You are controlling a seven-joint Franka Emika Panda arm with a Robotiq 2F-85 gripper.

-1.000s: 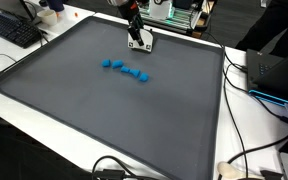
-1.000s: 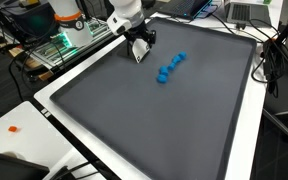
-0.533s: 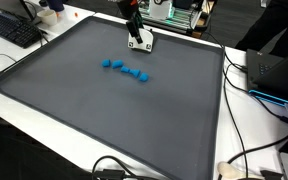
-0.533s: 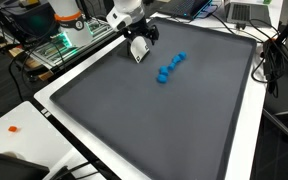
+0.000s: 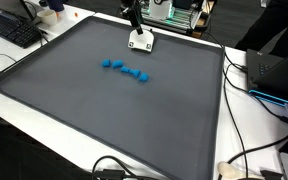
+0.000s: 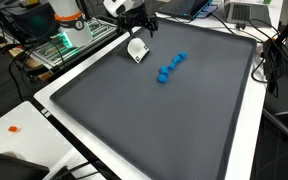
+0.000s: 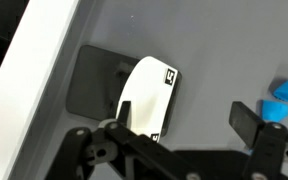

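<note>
Claw [image 6: 141, 22]: spread wide, empty, above the white tag [image 7: 149, 95].
Tag place: on a dark base on the grey mat [image 5: 84, 110], well apart from the blue blocks [image 5: 125, 69].
Long axis: slanted; the black-marked end seemingly leans toward the blocks.

On my wrist camera I see a white object [image 7: 149, 92] lying on a dark base on the gray mat [image 7: 214, 40], with a small black label [image 7: 170, 74] at its upper end. Just left of the white object the dark rectangular base shows. Farther left runs the white border [image 7: 34, 60]. Well right of the white object sit blue pieces [image 7: 284, 98]. My gripper [image 7: 184, 114] enters from below, jaws wide apart, one finger overlapping the white object's lower part.
</note>
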